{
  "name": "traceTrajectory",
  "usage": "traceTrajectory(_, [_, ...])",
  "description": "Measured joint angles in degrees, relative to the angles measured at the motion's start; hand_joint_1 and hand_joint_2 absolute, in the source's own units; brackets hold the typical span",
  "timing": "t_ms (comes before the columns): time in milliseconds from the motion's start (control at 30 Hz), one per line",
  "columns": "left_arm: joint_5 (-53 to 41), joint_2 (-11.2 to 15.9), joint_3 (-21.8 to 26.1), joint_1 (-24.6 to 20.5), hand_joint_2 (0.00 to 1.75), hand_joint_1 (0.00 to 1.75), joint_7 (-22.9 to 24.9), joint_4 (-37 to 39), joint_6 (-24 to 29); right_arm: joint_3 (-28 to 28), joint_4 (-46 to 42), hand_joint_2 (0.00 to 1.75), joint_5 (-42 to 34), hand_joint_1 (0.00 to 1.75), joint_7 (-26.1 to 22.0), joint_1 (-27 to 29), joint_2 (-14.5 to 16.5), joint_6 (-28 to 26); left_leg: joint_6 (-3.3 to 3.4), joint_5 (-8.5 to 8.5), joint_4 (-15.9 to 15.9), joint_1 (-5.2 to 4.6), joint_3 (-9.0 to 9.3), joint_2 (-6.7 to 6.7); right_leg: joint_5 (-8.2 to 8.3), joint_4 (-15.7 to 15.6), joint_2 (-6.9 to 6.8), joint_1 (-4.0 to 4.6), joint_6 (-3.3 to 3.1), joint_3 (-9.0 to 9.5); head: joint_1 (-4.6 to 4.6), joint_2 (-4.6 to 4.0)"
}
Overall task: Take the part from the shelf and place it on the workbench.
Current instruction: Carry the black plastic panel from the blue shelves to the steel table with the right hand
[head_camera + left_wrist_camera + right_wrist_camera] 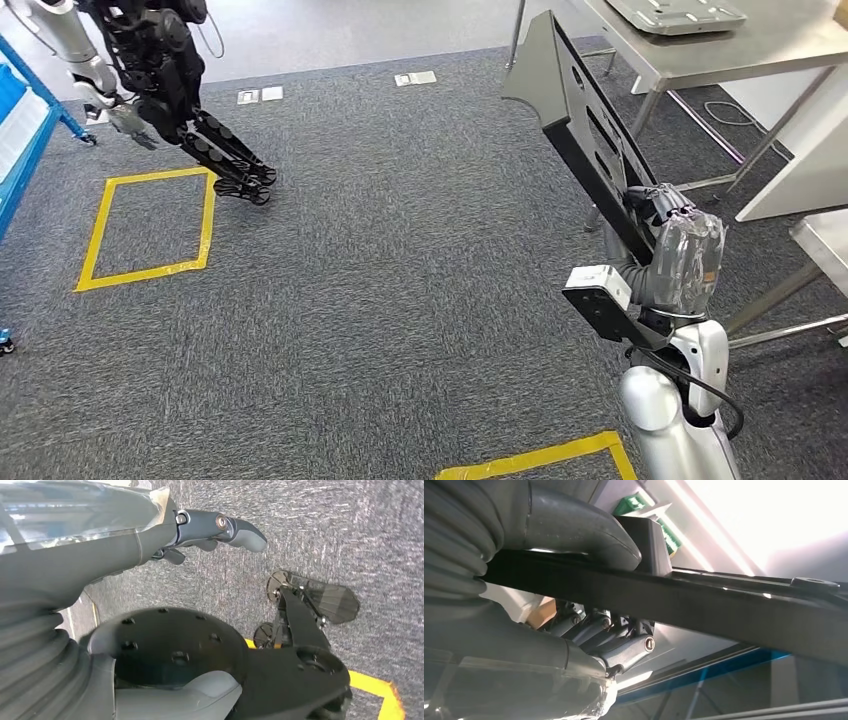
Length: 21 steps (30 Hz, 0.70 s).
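My right hand (665, 215) grips a long, flat, dark grey metal part (575, 110) by its lower end, at the right of the head view. The part slants up and away over the carpet, toward the metal workbench (770, 50) at the top right. From the right wrist, the part (724, 600) runs as a dark bar across the picture, with the thumb (589, 530) pressed on one face and the fingers (624, 645) curled against the other. In the left wrist view my left hand (210, 532) hangs over the carpet with its fingers stretched out, holding nothing.
A grey plate (675, 12) lies on the workbench. A white panel (800, 170) leans by the workbench legs. Another dark-legged robot (170, 80) stands at the top left beside a yellow tape square (100, 225). A blue shelf (20, 130) is at the left edge. More yellow tape (540, 460) runs along the bottom.
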Motion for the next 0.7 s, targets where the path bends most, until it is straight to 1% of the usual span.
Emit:
traceTrajectory(33, [0.0, 0.0, 0.0, 0.0, 1.75, 0.0, 0.0, 0.0, 0.0, 0.0, 0.0, 1.75, 0.0, 1.75, 0.0, -0.1, 0.1, 0.0, -0.28, -1.4, 2.0, 0.18, -0.77, -1.62, 0.14, -0.2, 0.67, -0.22, -0.38, 0.08, -0.19, 0.01])
traceTrajectory(67, [0.0, 0.0, 0.0, 0.0, 1.75, 0.0, 0.0, 0.0, 0.0, 0.0, 0.0, 1.75, 0.0, 1.75, 0.0, -0.1, 0.2, 0.0, -0.47, -3.31, 5.3, 0.34, -2.2, -3.59, 0.23, -0.2, 1.29, -0.34, -0.65, 0.09, -0.38, 0.01])
traceTrajectory(100, [0.0, 0.0, 0.0, 0.0, 1.75, 0.0, 0.0, 0.0, 0.0, 0.0, 0.0, 1.75, 0.1, 1.75, 0.0, -0.2, 0.3, 0.0, -0.56, -5.32, 9.4, 0.39, -4.18, -4.94, 0.26, -0.2, 1.92, -0.3, -0.83, 0.04, -0.56, 0.01])
traceTrajectory(133, [0.0, 0.0, 0.0, 0.1, 1.75, 0.0, 0.0, 0.0, 0.0, 0.0, 0.0, 1.75, 0.1, 1.75, 0.0, -0.2, 0.4, 0.0, -0.61, -6.8, 13.2, 0.4, -6.11, -5.62, 0.29, -0.2, 2.63, -0.23, -0.95, -0.01, -0.68, 0.0])
traceTrajectory(167, [0.0, 0.0, 0.0, 0.1, 1.75, 0.0, 0.0, 0.0, 0.0, 0.0, 0.1, 1.75, 0.1, 1.75, 0.0, -0.1, 0.5, 0.0, -0.6, -7.27, 15.6, 0.4, -7.44, -5.9, 0.31, -0.1, 3.4, -0.17, -1.0, -0.04, -0.7, 0.0])
traceTrajectory(200, [0.0, 0.0, 0.0, 0.2, 1.75, 0.0, 0.0, 0.0, 0.0, 0.0, 0.1, 1.75, 0.1, 1.75, 0.0, -0.1, 0.5, 0.0, -0.51, -6.51, 15.7, 0.41, -7.71, -6.02, 0.31, -0.1, 4.22, -0.12, -1.0, -0.03, -0.71, -0.01])
traceTrajectory(233, [0.0, 0.0, 0.0, 0.2, 1.75, 0.0, 0.0, 0.0, 0.0, 0.0, 0.1, 1.75, 0.2, 1.75, 0.0, 0.0, 0.5, 0.0, -0.38, -4.7, 13.4, 0.43, -6.78, -6.24, 0.31, -0.1, 5.01, -0.11, -0.99, 0.03, -0.71, 0.0])
traceTrajectory(267, [0.0, 0.0, 0.0, 0.3, 1.75, 0.0, 0.0, 0.0, 0.0, 0.0, 0.1, 1.75, 0.2, 1.75, 0.0, 0.0, 0.5, 0.0, -0.22, -2.37, 9.5, 0.5, -5.0, -6.93, 0.31, 0.0, 5.78, -0.14, -0.97, 0.09, -0.73, 0.0])
traceTrajectory(300, [0.0, 0.0, 0.0, 0.3, 1.75, 0.0, 0.0, 0.0, 0.0, 0.0, 0.1, 1.75, 0.2, 1.75, 0.0, 0.0, 0.5, 0.0, -0.07, -0.57, 5.3, 0.61, -3.07, -8.27, 0.32, 0.1, 6.46, -0.07, -0.91, 0.07, -0.72, -0.01])
traceTrajectory(333, [0.0, 0.1, 0.0, 0.3, 1.75, 0.0, 0.0, 0.0, 0.0, 0.0, 0.1, 1.75, 0.2, 1.75, 0.0, -0.1, 0.6, 0.1, 0.04, 0.58, 2.1, 0.7, -1.59, -9.4, 0.35, 0.1, 7.12, -0.02, -0.77, -0.06, -0.69, 0.0])
traceTrajectory(367, [0.0, 0.1, 0.0, 0.3, 1.75, 0.0, 0.0, 0.0, 0.0, 0.0, 0.1, 1.75, 0.3, 1.75, 0.0, -0.1, 0.6, 0.1, 0.16, 1.03, 0.2, 0.68, -0.74, -10.24, 0.43, 0.2, 7.72, -0.01, -0.52, -0.26, -0.67, -0.01])
traceTrajectory(400, [0.0, 0.1, 0.0, 0.3, 1.75, 0.0, 0.0, 0.0, 0.0, 0.0, 0.1, 1.75, 0.4, 1.75, 0.0, -0.1, 0.7, 0.2, 0.3, 0.94, -0.5, 0.57, -0.48, -10.42, 0.57, 0.1, 8.33, -0.06, -0.19, -0.49, -0.66, 0.0])
traceTrajectory(433, [0.0, 0.1, 0.0, 0.3, 1.75, 0.0, 0.0, 0.0, 0.0, 0.0, 0.1, 1.75, 0.5, 1.75, 0.0, 0.0, 0.8, 0.2, 0.53, 1.05, -0.6, 0.43, -0.44, -9.76, 0.73, 0.0, 8.99, -0.19, 0.2, -0.72, -0.66, 0.0])
traceTrajectory(467, [0.0, 0.1, 0.0, 0.2, 1.75, 0.0, 0.0, 0.0, 0.0, 0.0, 0.1, 1.75, 0.5, 1.75, 0.0, 0.0, 0.9, 0.3, 0.91, 1.25, -0.9, 0.4, -0.36, -9.05, 0.76, 0.1, 8.89, -0.29, 0.5, -1.0, -0.66, 0.0])
traceTrajectory(500, [0.0, 0.1, 0.0, 0.2, 1.75, 0.0, 0.0, 0.0, 0.1, 0.0, 0.1, 1.75, 0.5, 1.75, 0.0, 0.0, 0.9, 0.3, 1.31, 1.46, -1.1, 0.4, -0.26, -8.33, 0.42, 0.8, 7.84, -0.23, 0.65, -1.51, -0.57, 0.0])
traceTrajectory(533, [0.0, 0.0, 0.0, 0.2, 1.75, 0.0, 0.0, 0.0, 0.1, 0.1, 0.1, 1.75, 0.5, 1.75, 0.0, -0.1, 1.0, 0.4, 1.69, 1.65, -1.4, 0.45, -0.18, -7.58, -0.48, 2.6, 6.23, -0.1, 0.65, -2.5, -0.43, 0.0])
traceTrajectory(567, [0.0, 0.0, 0.0, 0.2, 1.75, 0.0, 0.0, 0.0, 0.1, 0.1, 0.1, 1.75, 0.6, 1.75, 0.0, -0.1, 1.0, 0.6, 1.98, 1.74, -1.5, 0.44, -0.13, -6.81, -1.93, 5.7, 4.31, -0.01, 0.49, -4.06, -0.3, 0.0])
traceTrajectory(600, [0.1, 0.0, 0.0, 0.2, 1.75, 0.0, 0.1, 0.0, 0.1, 0.1, 0.1, 1.75, 0.6, 1.75, 0.0, -0.2, 1.1, 0.8, 2.14, 1.72, -1.5, 0.34, -0.16, -6.11, -3.6, 9.6, 2.93, 0.08, 0.33, -5.95, -0.18, -0.01])
traceTrajectory(633, [0.1, 0.0, 0.0, 0.3, 1.75, 0.0, 0.1, 0.1, 0.2, 0.2, 0.2, 1.75, 0.7, 1.75, 0.0, -0.2, 1.1, 0.9, 2.22, 1.68, -1.5, 0.28, -0.19, -5.32, -5.11, 13.7, 2.38, 0.03, 0.3, -7.91, -0.11, -0.01])
traceTrajectory(667, [0.1, 0.0, 0.0, 0.3, 1.75, 0.0, 0.1, 0.1, 0.2, 0.2, 0.2, 1.75, 0.7, 1.75, 0.0, -0.1, 1.1, 1.1, 2.26, 1.63, -1.5, 0.24, -0.21, -4.54, -5.97, 16.5, 2.17, -0.03, 0.45, -9.29, -0.08, -0.01])
traceTrajectory(700, [0.1, 0.0, 0.0, 0.3, 1.75, 0.0, 0.1, 0.1, 0.2, 0.3, 0.3, 1.75, 0.8, 1.75, 0.0, 0.0, 1.2, 1.1, 2.24, 1.58, -1.5, 0.23, -0.21, -3.78, -5.91, 17.1, 2.02, -0.09, 0.81, -9.51, -0.01, -0.01])
